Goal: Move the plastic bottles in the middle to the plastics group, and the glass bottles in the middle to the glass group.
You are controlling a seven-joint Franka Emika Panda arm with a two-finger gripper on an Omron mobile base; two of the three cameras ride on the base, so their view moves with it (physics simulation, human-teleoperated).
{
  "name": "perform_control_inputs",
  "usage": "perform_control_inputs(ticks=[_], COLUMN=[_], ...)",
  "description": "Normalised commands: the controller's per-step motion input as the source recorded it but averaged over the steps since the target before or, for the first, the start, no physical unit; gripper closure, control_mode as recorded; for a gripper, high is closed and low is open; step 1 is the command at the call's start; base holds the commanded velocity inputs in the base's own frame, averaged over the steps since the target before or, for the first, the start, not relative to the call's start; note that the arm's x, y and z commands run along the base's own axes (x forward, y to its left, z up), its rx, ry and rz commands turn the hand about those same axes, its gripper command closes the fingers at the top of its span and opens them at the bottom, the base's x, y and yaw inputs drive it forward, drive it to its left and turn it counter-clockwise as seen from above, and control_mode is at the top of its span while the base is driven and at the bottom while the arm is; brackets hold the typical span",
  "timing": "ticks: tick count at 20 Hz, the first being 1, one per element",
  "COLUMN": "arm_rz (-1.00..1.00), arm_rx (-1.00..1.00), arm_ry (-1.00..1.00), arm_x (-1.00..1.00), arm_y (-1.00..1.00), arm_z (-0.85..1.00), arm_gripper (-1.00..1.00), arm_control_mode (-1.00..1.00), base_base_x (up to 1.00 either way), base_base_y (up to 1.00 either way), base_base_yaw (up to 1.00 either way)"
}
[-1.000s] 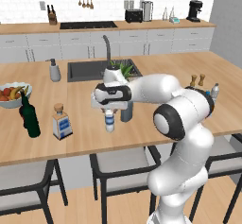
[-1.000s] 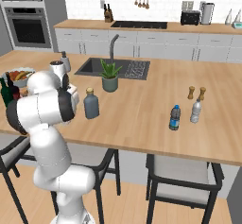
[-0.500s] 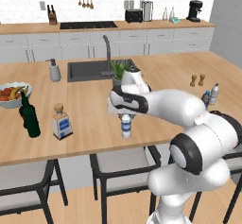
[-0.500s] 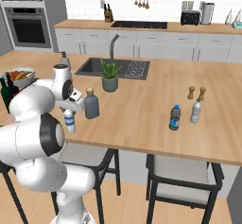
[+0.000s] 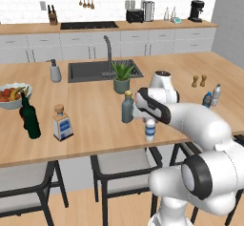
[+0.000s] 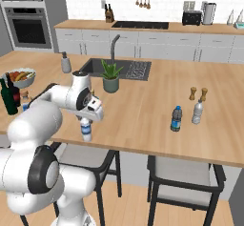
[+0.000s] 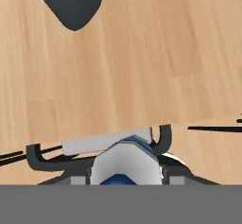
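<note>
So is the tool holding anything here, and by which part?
Yes: the tool is shut on the small white plastic bottle with a blue label band, gripping it at the cap end, its body hanging below.

Glossy white rounded arm (image 5: 200,125) segments joined by dark joint bands.

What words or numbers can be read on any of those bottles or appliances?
None can be read.
Square clear bottle with tan stopper: blue-white label, too blurred.
Small white plastic bottle held in the claw: plain blue band, no letters.
Blue slim bottle: label too small.
</note>
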Motion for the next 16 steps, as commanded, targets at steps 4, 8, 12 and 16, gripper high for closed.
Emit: perform_control_inputs(ticks=[4, 8, 12, 16], arm_rz=[0.0, 0.0, 0.0, 0.0], arm_rx=[0.0, 0.0, -0.01, -0.02], arm_ry=[0.04, 0.07, 0.1, 0.08], arm_x=[0.12, 0.22, 0.45, 0.47], arm_y=[-0.82, -0.81, -0.72, -0.72], arm_z=[0.19, 0.12, 0.07, 0.03], arm_gripper=[1.0, 1.0, 1.0, 1.0], arm_control_mode=[-1.0, -1.0, -1.0, -1.0], base_base_x=[0.0, 0.0, 0.0, 0.0], base_base_y=[0.0, 0.0, 0.0, 0.0], base_base_yaw=[0.0, 0.0, 0.0, 0.0])
